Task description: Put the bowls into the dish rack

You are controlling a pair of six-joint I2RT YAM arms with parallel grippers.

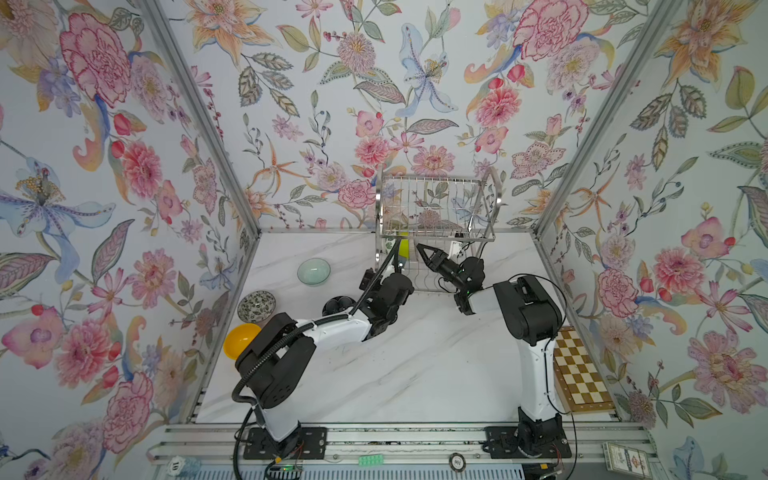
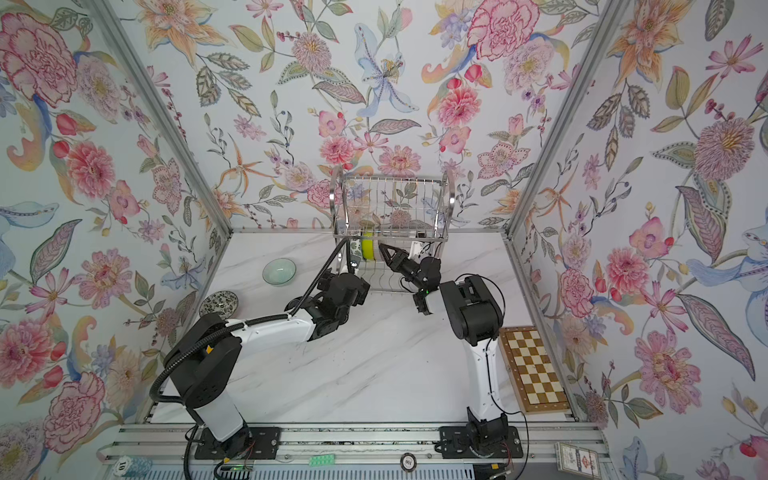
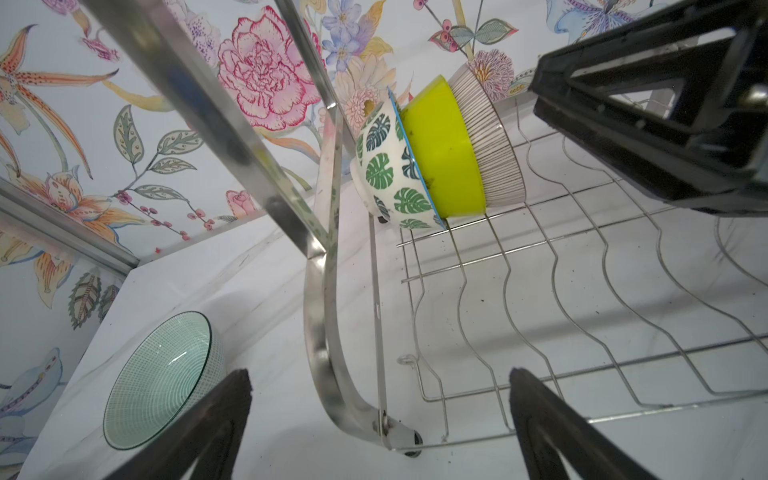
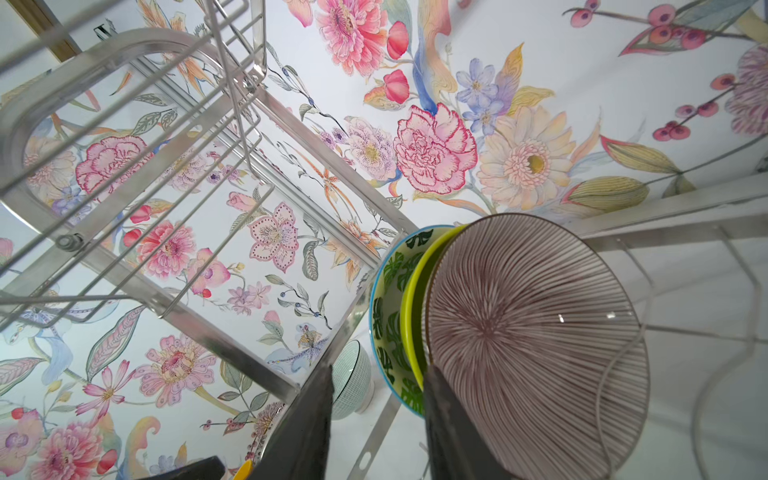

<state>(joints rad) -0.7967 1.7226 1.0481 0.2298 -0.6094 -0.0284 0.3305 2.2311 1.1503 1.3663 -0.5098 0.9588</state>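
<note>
Care: the pale green bowl (image 1: 313,272) looks hard, slippery, breakable; pinch its rim. Left gripper (image 3: 380,374) is open and empty. Right gripper (image 4: 380,370) has jaws apart, holding nothing.

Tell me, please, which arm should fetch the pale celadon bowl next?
Probably left: the open left gripper is nearer the pale celadon bowl; the right gripper reaches inside the dish rack.

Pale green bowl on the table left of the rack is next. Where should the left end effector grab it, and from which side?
Take the pale green bowl by its rim, probably the near edge, coming straight down: one finger inside, one outside. It sits upright, mouth up, clear of the dish rack, and the left end effector is open.
</note>
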